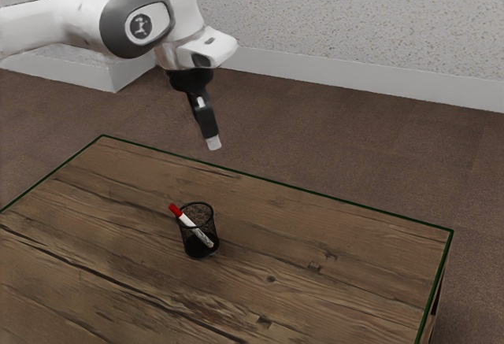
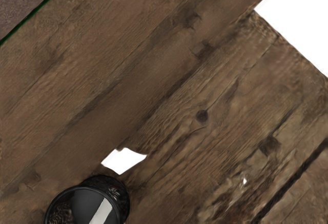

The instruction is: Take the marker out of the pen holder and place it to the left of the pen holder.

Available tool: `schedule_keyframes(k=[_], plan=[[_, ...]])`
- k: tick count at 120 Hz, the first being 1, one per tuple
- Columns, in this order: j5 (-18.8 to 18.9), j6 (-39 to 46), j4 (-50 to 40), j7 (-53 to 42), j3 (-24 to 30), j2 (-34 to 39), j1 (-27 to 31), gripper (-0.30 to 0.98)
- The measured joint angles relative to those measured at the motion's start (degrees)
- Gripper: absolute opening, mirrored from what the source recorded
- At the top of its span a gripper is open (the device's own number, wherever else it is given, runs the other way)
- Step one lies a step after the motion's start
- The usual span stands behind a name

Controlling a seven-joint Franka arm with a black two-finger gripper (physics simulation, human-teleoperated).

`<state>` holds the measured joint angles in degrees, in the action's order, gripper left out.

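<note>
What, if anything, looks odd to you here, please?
Stark white patches interrupt the tabletop in the wrist view, one beside the pen holder, probably rendering gaps. The marker merely leans in its upright holder.

A plain indoor room, home or office, I cannot tell which. Across the top of the exterior view runs a pale, speckled wall (image 1: 354,21) with a light skirting board (image 1: 354,81) at its foot. Below it spreads a brown, carpet-like floor (image 1: 315,135). My table (image 1: 331,297), in the lower part of the frame, is worn wooden planks with a thin dark green edge.
</note>
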<state>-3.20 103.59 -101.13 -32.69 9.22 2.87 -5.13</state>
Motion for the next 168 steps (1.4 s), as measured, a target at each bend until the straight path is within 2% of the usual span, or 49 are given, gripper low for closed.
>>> schedule_keyframes(k=[6, 12, 19, 26, 38, 47, 68, 85, 95, 129, 168], plan=[[2.49, -1.41, 1.35, -0.58, 0.21, 0.42, -3.72, 0.59], [4.09, -2.50, 1.73, -1.08, 0.45, 0.53, -4.26, 0.61], [5.04, -3.48, 1.04, -1.65, 0.34, 0.80, -1.73, 0.63], [5.22, -4.21, -2.87, -2.13, 0.39, 3.31, 3.51, 0.64], [1.97, -5.09, -9.94, -2.54, 0.53, 5.56, 11.66, 0.66], [-0.90, -5.48, -13.60, -2.77, 0.53, 5.33, 15.62, 0.67], [-5.59, -5.74, -18.48, -3.21, 0.55, 1.30, 19.47, 0.67], [-12.39, -4.27, -18.57, -3.37, 0.52, -3.09, 22.03, 0.67], [-14.87, -3.42, -17.74, -2.68, 0.46, -5.10, 23.19, 0.66], [-16.50, -1.98, -11.73, 1.34, 0.62, -14.08, 19.16, 0.64], [-18.36, -1.51, -7.93, 4.60, -0.04, -19.67, 20.19, 0.61]])
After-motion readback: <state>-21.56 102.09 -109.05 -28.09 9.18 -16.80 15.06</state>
